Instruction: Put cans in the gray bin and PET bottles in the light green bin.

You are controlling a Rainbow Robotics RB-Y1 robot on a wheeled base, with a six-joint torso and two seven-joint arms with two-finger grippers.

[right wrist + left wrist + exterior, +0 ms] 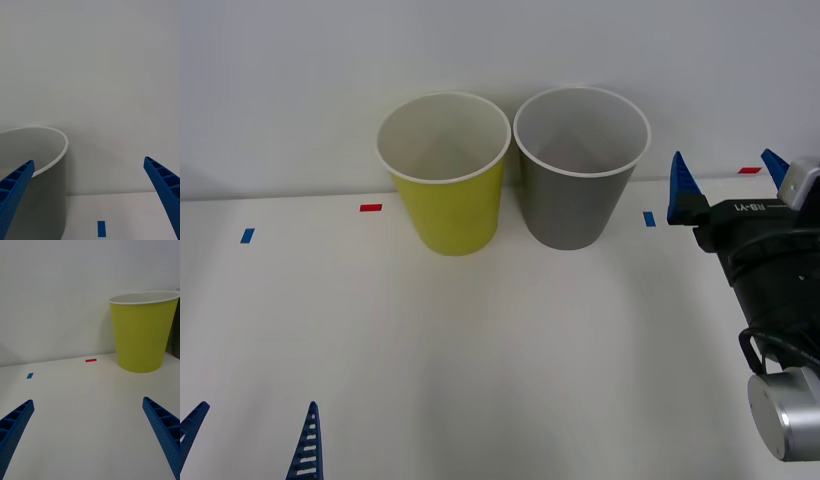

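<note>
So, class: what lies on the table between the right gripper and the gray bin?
In the front view, a small blue tape mark lies on the table between the right gripper and the gray bin.

From my left tool (90, 438) I see its two blue ribbed fingers (15, 427) spread wide apart, with nothing between them but bare white counter (86, 420). Ahead stands the light green bin (141, 333) — upright, white-rimmed, resting on the counter near the pale wall (56, 285). Just beside it, at the frame's edge, I catch a dark sliver of the gray bin (176, 333). Two tape marks lie on the counter — a red one (90, 360) near the green bin's base, a blue one (30, 375) well apart from it.
</note>
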